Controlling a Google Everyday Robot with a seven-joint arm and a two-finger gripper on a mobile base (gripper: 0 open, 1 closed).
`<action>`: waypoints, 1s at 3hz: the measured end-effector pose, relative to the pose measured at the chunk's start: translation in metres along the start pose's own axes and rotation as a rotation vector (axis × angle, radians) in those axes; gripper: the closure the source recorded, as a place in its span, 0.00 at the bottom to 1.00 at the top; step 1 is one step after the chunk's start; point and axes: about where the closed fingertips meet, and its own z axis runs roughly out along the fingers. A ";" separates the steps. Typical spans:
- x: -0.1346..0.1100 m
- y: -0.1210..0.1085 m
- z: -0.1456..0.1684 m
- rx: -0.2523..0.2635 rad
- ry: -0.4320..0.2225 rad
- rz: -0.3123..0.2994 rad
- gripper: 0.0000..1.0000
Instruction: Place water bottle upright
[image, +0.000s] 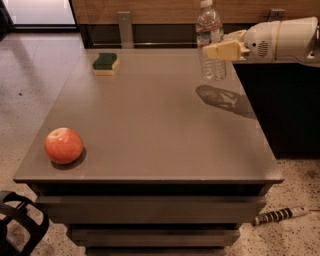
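The water bottle (210, 27) is clear and ribbed, with a white cap and a white-and-red label band. It is held upright over the far right of the grey table (150, 125), its base a little above the table surface. My gripper (214, 50) reaches in from the right at the bottle's mid-height. One yellow finger (225, 50) crosses the front of the bottle, and the other is hidden behind it. The gripper is shut on the bottle.
A red apple (63, 145) lies near the table's front left corner. A green-and-yellow sponge (105, 63) sits at the far left. A dark counter (285, 105) stands to the right of the table. A striped cable end (277, 216) lies on the floor.
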 end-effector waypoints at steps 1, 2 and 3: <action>0.010 0.008 0.007 -0.033 -0.038 -0.057 1.00; 0.017 0.018 0.014 -0.061 -0.080 -0.100 1.00; 0.025 0.030 0.019 -0.073 -0.119 -0.125 1.00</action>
